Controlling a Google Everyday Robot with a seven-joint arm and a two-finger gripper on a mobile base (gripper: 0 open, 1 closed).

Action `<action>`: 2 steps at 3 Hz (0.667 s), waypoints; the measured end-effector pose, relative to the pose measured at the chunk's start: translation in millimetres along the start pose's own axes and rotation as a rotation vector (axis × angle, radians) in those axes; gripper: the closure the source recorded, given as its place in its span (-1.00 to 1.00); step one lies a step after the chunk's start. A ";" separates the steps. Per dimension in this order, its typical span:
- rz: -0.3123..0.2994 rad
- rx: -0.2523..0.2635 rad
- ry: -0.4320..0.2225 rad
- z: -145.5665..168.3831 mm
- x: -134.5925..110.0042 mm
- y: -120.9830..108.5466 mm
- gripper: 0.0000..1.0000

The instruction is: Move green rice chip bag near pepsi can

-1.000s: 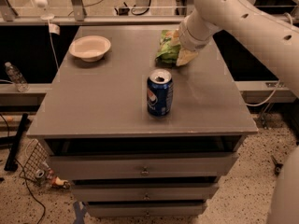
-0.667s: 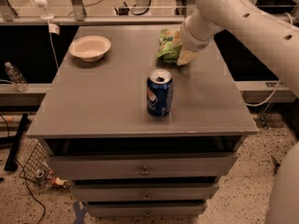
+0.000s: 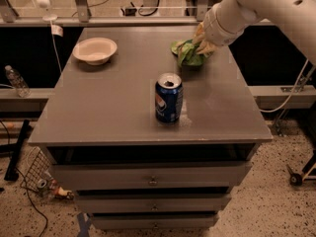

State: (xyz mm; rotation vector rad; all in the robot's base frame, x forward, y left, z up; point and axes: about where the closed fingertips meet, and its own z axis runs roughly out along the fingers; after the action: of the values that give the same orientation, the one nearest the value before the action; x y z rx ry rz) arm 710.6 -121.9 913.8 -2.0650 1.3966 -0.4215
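Note:
The green rice chip bag [image 3: 186, 54] lies crumpled at the far right of the grey cabinet top [image 3: 113, 102]. My gripper [image 3: 201, 43] comes in from the upper right on the white arm and is shut on the bag's right side, holding it at or just above the surface. The pepsi can [image 3: 169, 98], blue with an open silver top, stands upright in the middle front of the top, well in front of the bag and apart from it.
A white bowl [image 3: 95, 50] sits at the far left of the top. The cabinet has drawers [image 3: 153, 176] below. A plastic bottle [image 3: 16, 81] stands on a ledge at left. Cables and clutter lie on the floor at lower left.
The gripper has shifted slightly up and to the right at the bag. The bag looks more bunched and sits a little further right. The can and bowl have not moved.

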 end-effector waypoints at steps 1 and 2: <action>0.009 -0.007 -0.045 -40.6 -6.4 11.6 1.00; 0.086 -0.062 -0.068 -77.6 -8.6 45.4 1.00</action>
State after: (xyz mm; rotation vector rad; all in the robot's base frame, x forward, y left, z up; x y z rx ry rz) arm 630.5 -149.5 945.0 -2.0402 1.4687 -0.2725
